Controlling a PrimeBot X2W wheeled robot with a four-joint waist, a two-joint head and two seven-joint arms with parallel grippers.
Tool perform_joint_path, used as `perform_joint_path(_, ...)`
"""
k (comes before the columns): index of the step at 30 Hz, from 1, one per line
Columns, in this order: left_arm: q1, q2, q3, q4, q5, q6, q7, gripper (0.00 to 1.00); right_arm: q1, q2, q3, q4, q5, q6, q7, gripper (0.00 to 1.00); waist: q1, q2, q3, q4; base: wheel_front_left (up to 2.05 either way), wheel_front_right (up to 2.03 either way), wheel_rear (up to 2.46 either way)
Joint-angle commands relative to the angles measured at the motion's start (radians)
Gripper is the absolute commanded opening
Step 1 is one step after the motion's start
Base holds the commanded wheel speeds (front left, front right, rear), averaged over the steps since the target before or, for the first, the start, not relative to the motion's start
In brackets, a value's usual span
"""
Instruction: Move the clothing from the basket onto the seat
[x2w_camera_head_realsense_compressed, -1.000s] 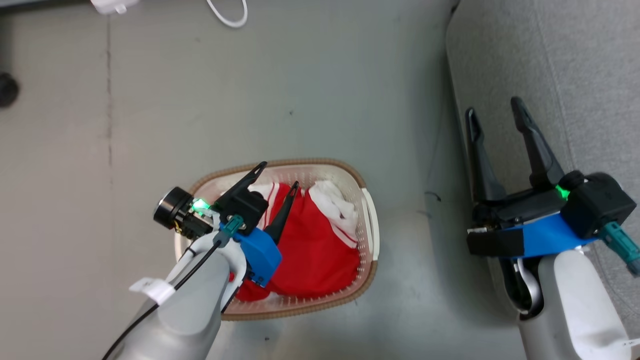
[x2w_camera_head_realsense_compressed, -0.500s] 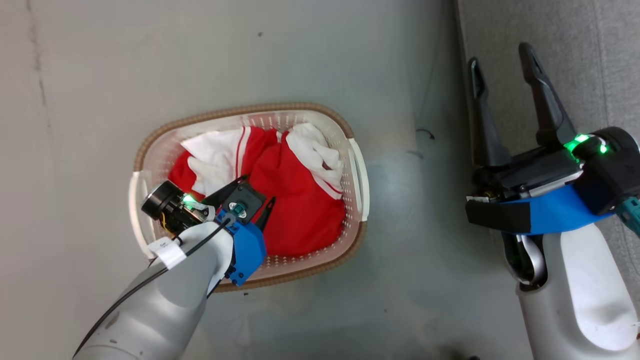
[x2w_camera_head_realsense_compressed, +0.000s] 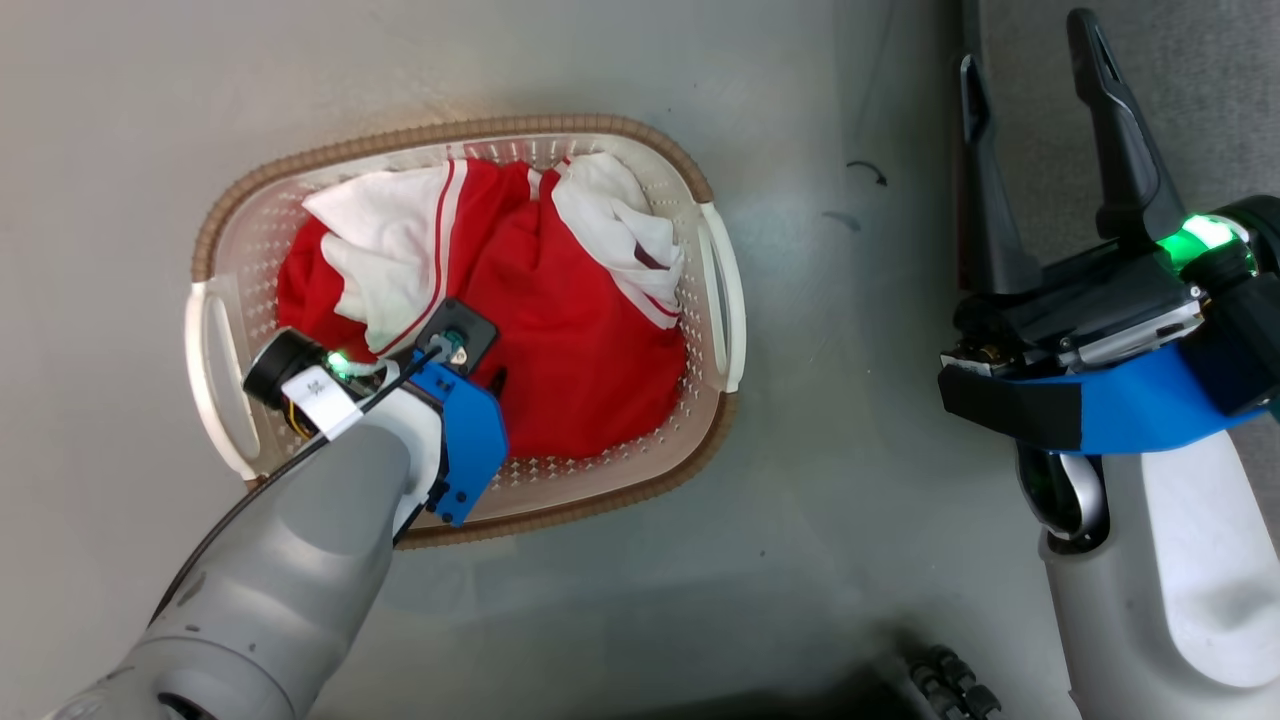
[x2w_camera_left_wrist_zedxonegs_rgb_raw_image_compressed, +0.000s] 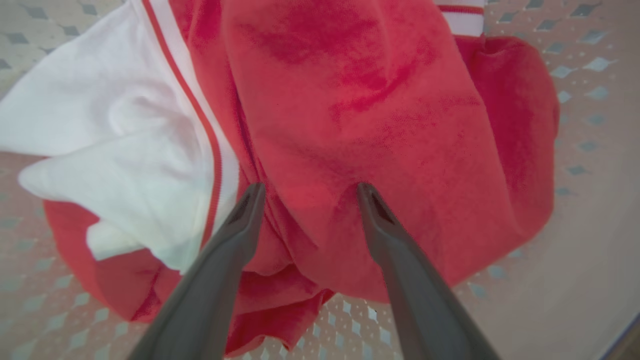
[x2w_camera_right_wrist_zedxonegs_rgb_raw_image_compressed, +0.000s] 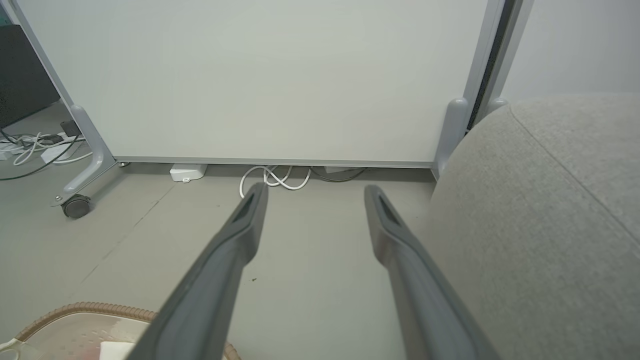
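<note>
Inside the perforated oval basket (x2w_camera_head_realsense_compressed: 450, 128), soft red clothing (x2w_camera_head_realsense_compressed: 580, 340) bunches.

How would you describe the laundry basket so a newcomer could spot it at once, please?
Start at the grey seat on the right; left of it, on the grey floor, stands the basket. It alone is oval cream plastic with perforated sides, a brown woven-look rim, and red-and-white clothing inside.

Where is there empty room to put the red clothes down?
The grey seat beside the right gripper is bare where it shows. The floor between the basket and the seat is bare too. The basket is the crowded spot: the clothing fills most of it, and the left gripper sits open against the red cloth.
</note>
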Motion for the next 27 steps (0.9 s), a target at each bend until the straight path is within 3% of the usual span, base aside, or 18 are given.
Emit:
perform_joint_path(1, -0.025, 0.011, -0.015, -0.011, -0.02, -0.001, 0.01, 1.0, -0.016, -0.004, 0.002, -0.009, -0.008, 0.0, -0.004, 1.0, -0.0001, 0.0, 0.023, 0.0, 0.0, 0.0, 0.0)
perform_joint_path(12, -0.077, 0.021, -0.075, -0.085, -0.231, -0.001, 0.034, 1.0, -0.015, -0.004, -0.002, -0.041, -0.011, 0.0, -0.004, 1.0, -0.0001, 0.0, 0.099, -0.002, 0.0, 0.0, 0.0)
perform_joint_path(18, -0.096, 0.019, -0.126, -0.071, -0.275, -0.001, 0.049, 1.0, -0.01, -0.004, 0.0, -0.051, -0.006, 0.0, -0.004, 1.0, -0.0001, 0.0, 0.114, -0.003, 0.0, 0.0, 0.0)
perform_joint_path(20, -0.11, 0.02, -0.158, -0.064, -0.285, -0.001, 0.043, 0.19, -0.011, -0.004, 0.0, -0.06, -0.003, 0.0, -0.004, 1.0, -0.0001, 0.0, 0.117, -0.002, 0.0, 0.0, 0.0)
perform_joint_path(21, -0.113, 0.019, -0.165, -0.063, -0.288, -0.001, 0.029, 0.0, -0.012, -0.004, -0.001, -0.062, -0.002, 0.0, -0.004, 1.0, -0.0001, 0.0, 0.116, 0.0, 0.0, 0.0, 0.0)
perform_joint_path(27, -0.133, 0.006, -0.186, -0.053, -0.305, -0.001, -0.052, 0.0, -0.017, -0.004, -0.009, -0.063, -0.007, 0.0, -0.004, 1.0, -0.0001, 0.0, 0.095, 0.018, 0.0, 0.0, 0.0)
